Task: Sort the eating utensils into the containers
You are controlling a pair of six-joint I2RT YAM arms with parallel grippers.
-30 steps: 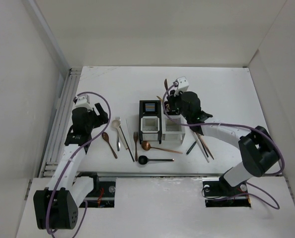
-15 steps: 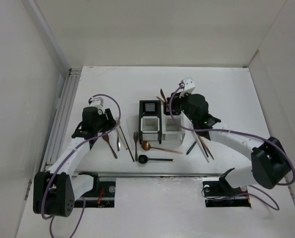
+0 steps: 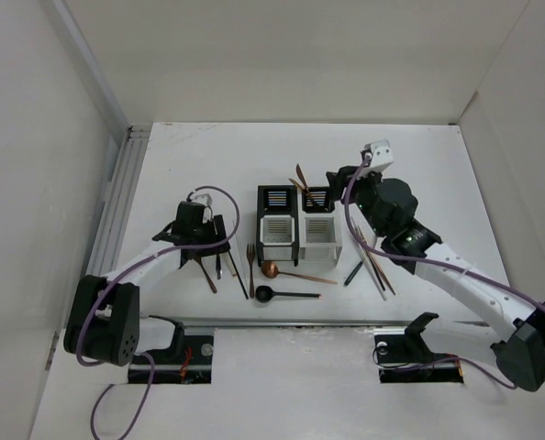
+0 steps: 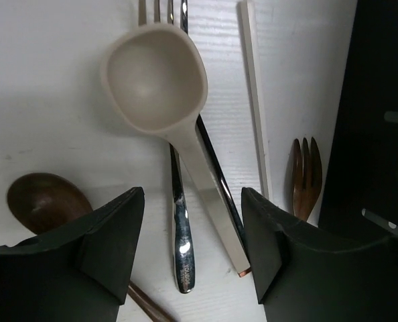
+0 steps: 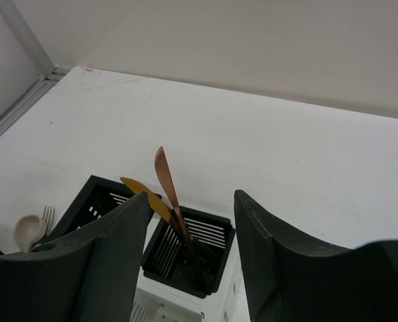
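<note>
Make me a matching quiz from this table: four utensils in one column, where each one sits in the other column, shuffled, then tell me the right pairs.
1. pale spoon
2. copper knife
3. black spoon
4. chopsticks

A. standing in a black container
B. lying flat, right of the containers
C. lying below the open left end effector
D. lying flat, in front of the containers

Pairs: 1-C, 2-A, 3-D, 4-B

A cream spoon [image 4: 155, 77], a dark brown spoon [image 4: 46, 200] and a copper fork [image 4: 306, 171] show against the white table [image 4: 45, 114]
</note>
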